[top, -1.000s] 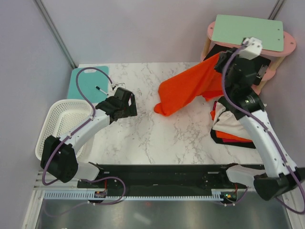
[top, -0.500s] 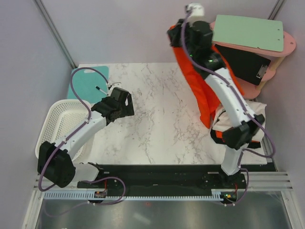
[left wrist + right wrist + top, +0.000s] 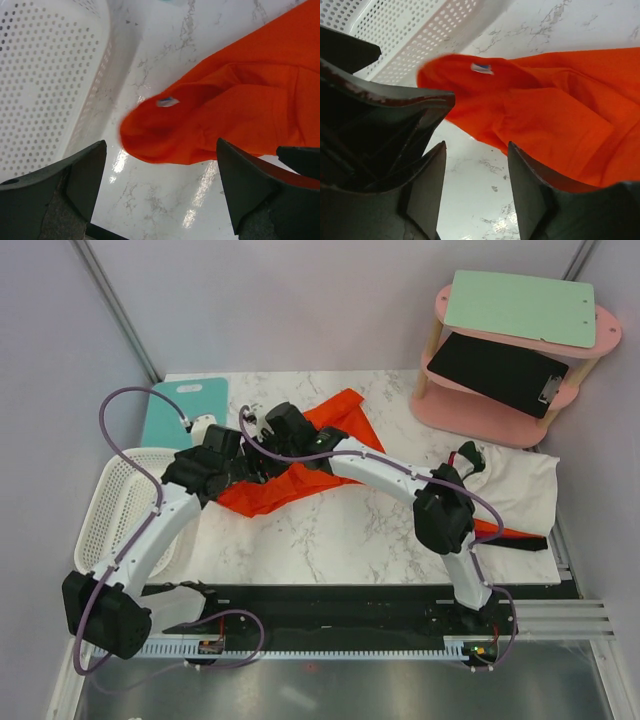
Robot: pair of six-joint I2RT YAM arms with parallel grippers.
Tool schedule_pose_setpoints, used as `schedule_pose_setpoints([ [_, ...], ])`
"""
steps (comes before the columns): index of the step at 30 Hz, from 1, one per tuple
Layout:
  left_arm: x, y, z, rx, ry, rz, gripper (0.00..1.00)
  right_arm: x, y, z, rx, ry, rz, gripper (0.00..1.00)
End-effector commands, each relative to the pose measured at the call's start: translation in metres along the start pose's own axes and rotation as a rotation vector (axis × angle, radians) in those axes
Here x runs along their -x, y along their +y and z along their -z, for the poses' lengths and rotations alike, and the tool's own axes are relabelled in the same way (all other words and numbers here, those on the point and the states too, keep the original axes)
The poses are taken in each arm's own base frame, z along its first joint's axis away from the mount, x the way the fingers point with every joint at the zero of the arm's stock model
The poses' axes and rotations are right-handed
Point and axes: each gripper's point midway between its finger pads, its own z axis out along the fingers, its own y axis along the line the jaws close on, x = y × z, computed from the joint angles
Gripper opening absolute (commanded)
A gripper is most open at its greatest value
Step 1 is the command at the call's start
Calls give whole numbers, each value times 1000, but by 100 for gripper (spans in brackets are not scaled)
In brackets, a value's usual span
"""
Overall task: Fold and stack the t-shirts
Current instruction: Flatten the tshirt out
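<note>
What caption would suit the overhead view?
The left arm and right arm meet over a crumpled orange shirt on a marble table, white basket beside.

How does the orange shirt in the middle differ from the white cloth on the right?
The orange shirt lies crumpled at the middle of the table; the white cloth is folded on a stack at its right edge. The shirt is bright orange-red, the cloth pale. Only the shirt is unfolded.

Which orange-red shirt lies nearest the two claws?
The crumpled orange-red cloth shirt mid-table by the white latticed basket, under the left claw and right claw. The other orange-red cloth only peeks from beneath the white cloth sheet at the right edge.
</note>
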Motion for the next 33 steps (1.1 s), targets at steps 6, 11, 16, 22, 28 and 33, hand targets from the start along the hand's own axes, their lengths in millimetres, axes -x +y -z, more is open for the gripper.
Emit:
schedule_pose_setpoints([
  [6, -4, -79, -12, -302, 48, -28, 98, 77, -67, 104, -257, -289, 15, 79],
  [11, -16, -117, -27, -394, 129, -65, 98, 67, -157, 134, -416, -298, -132, 77],
  [16, -27, -126, -38, -391, 176, -75, 98, 25, -220, 113, -465, -186, -255, 76],
  [22, -30, -124, -40, -381, 176, -81, 98, -16, -235, 76, -398, -77, -356, 74],
  [28, -28, -118, -42, -357, 161, -87, 98, -42, -241, 65, -406, -11, -415, 72],
  [33, -28, -119, -43, -351, 165, -87, 99, -63, -234, 59, -363, 56, -435, 66],
])
